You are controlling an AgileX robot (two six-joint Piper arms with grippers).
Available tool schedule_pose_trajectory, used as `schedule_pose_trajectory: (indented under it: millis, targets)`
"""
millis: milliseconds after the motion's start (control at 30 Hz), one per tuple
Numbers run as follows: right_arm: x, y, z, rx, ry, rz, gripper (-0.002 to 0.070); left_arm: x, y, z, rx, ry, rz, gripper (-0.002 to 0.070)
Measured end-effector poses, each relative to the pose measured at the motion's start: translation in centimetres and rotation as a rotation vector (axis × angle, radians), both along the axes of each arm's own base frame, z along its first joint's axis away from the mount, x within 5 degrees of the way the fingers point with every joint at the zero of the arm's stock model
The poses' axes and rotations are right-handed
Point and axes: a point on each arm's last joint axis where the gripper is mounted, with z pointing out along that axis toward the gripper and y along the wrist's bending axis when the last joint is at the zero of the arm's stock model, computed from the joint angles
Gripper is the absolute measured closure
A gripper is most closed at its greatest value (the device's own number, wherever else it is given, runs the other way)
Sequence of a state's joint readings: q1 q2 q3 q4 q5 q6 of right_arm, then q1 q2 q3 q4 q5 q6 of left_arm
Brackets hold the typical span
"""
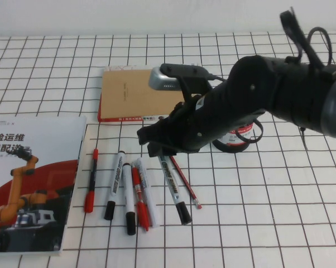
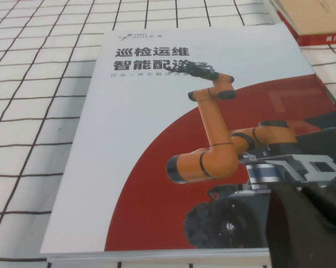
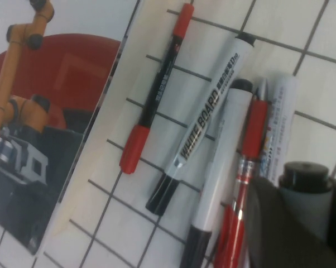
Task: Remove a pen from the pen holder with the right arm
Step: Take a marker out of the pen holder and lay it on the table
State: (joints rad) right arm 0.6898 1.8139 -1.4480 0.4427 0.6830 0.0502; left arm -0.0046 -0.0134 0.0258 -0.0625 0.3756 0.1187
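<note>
Nearest us, at the near left corner of the gridded surface (image 1: pixel 279 223), lies a brochure (image 1: pixel 28 167). Only the left wrist view shows the left tool (image 2: pixel 305 229), a dark shape over the brochure's printed cover, and we cannot tell how it is set. Just right of the brochure, pens lie side by side: a red-capped pen (image 1: pixel 91 180), a whiteboard marker (image 1: pixel 114 185), a white marker (image 1: pixel 128 196) and a red pen (image 1: pixel 139 195). Beyond them the right tool (image 1: pixel 156 147) hangs mid-surface, pinching a grey marker (image 1: pixel 173 187) whose black end points to the near edge; the right wrist view shows the barrel sitting between the fingers (image 3: pixel 274 229). A red pencil (image 1: pixel 186 181) lies just beside it. Behind the arm, the high view alone shows the pen holder (image 1: pixel 240 133), partly hidden; a brown pad (image 1: pixel 129 95) lies towards the far edge.
</note>
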Motion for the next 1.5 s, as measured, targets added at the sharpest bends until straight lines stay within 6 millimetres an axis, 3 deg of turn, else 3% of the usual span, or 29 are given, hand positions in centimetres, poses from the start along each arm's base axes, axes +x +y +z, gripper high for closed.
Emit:
schedule_pose_trajectory:
  millis: [267, 500, 1100, 1500]
  targets:
    - [2.5, 2.3, -4.0, -0.035, 0.04, -0.001, 0.0549, 0.0, 0.0, 0.0, 0.0, 0.0, 0.0, 0.0679]
    - [3.7, 3.1, -6.1, -0.042, 0.034, -0.02, 0.0549, 0.0, 0.0, 0.0, 0.0, 0.0, 0.0, 0.0679]
    - [4.9, 3.7, -8.3, -0.044, -0.023, -0.026, 0.0549, 0.0, 0.0, 0.0, 0.0, 0.0, 0.0, 0.0679]
    - [4.9, 3.7, -8.1, -0.04, -0.034, -0.023, 0.042, 0.0, 0.0, 0.0, 0.0, 0.0, 0.0, 0.0679]
